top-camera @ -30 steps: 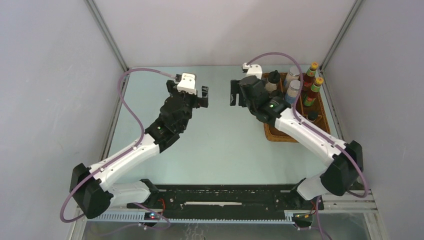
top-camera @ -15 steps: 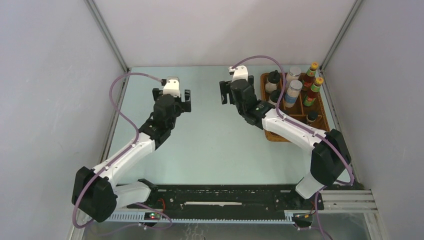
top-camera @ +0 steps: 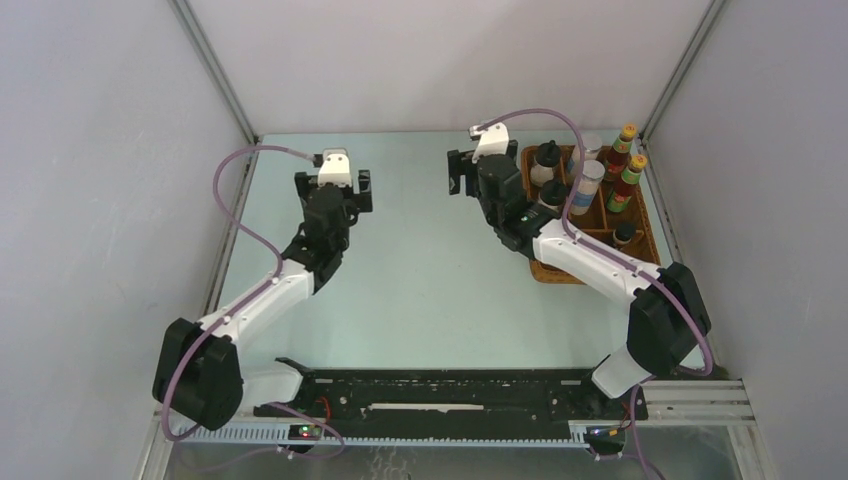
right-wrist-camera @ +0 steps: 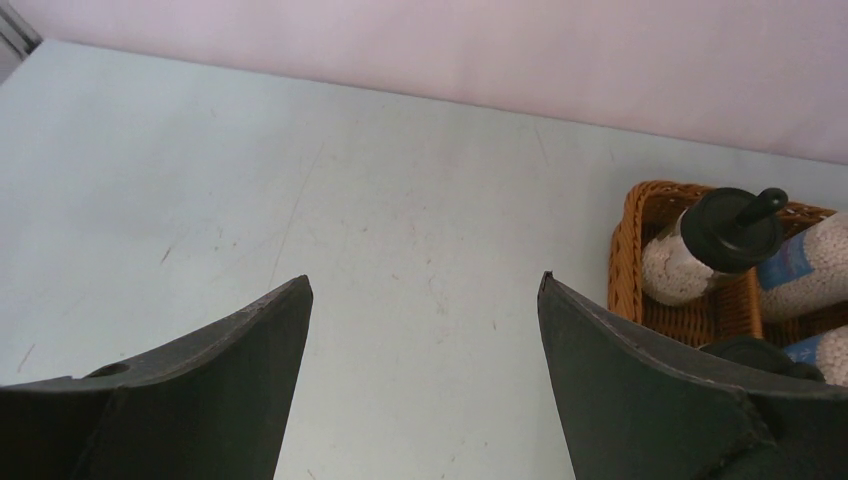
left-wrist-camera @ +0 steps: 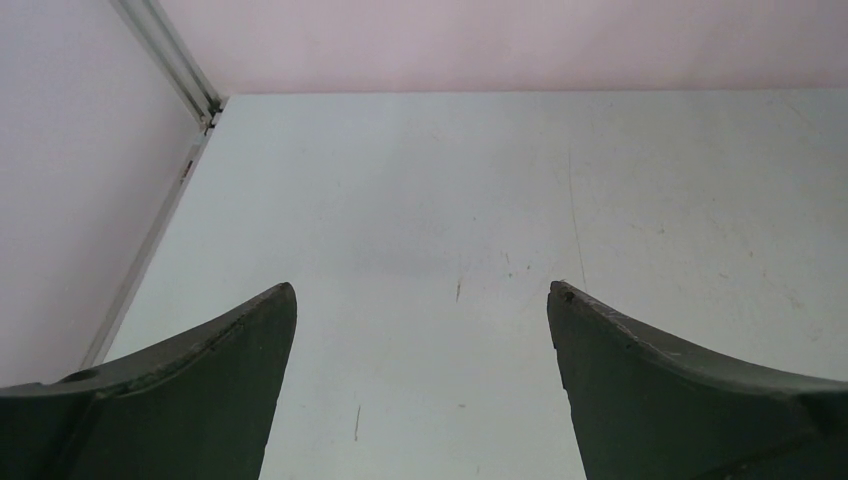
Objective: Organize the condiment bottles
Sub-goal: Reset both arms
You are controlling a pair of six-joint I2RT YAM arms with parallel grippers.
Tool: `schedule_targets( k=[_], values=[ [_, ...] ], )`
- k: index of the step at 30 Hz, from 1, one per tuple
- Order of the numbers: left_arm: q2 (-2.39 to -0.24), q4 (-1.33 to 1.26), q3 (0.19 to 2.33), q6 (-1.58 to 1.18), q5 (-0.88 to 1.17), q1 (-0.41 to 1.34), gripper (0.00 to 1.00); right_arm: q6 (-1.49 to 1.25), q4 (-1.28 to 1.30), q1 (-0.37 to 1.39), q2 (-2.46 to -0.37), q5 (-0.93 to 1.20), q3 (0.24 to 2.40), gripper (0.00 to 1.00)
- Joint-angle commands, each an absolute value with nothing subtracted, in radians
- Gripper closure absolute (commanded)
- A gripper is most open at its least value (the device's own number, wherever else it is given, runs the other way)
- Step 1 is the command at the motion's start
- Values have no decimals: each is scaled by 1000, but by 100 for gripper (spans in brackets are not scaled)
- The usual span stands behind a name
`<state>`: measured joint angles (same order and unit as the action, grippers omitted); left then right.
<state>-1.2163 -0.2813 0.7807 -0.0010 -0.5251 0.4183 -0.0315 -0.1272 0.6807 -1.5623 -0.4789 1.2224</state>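
The condiment bottles stand in the brown wicker tray (top-camera: pixel 651 238) at the far right. Two red sauce bottles (top-camera: pixel 623 152) with orange caps are at its far right. Two silver-lidded blue-label jars (top-camera: pixel 585 186) stand beside them, and two black-lidded white jars (top-camera: pixel 545 162) are on the tray's left side. One tiny dark jar (top-camera: pixel 625 233) shows near the front; the other is hidden. My right gripper (top-camera: pixel 483 168) is open and empty just left of the tray; its wrist view shows a black-lidded jar (right-wrist-camera: pixel 712 246). My left gripper (top-camera: pixel 333 188) is open and empty over bare table.
Grey enclosure walls close the table on the left, far and right sides. The tray's rim (right-wrist-camera: pixel 625 250) lies just right of my right gripper (right-wrist-camera: pixel 425 280). My left gripper (left-wrist-camera: pixel 420 295) faces the far left corner with its metal frame post (left-wrist-camera: pixel 170 55).
Both grippers have swung toward the far wall. The left one moved left and away from the middle. The right one moved left, then back right, close to the tray. Both stayed open.
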Motion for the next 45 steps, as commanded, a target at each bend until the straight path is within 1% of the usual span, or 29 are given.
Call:
schedule_targets(
  k=[1, 8, 22, 43, 45],
  values=[
    [-1253, -424, 805, 67, -579, 410, 0, -2, -212, 661, -1521, -491, 1226, 9],
    [-1219, -529, 742, 83, -621, 408, 0, 21, -259, 650, -1542, -477, 1226, 9],
    [-1159, -471, 753, -40, -828, 431, 0, 46, -261, 650, -1546, -479, 1226, 8],
    [-1129, -465, 735, -35, -849, 444, 0, 52, -284, 655, -1565, -472, 1227, 9],
    [-1128, -467, 734, -30, -851, 446, 0, 52, -280, 654, -1566, -464, 1226, 10]
  ],
)
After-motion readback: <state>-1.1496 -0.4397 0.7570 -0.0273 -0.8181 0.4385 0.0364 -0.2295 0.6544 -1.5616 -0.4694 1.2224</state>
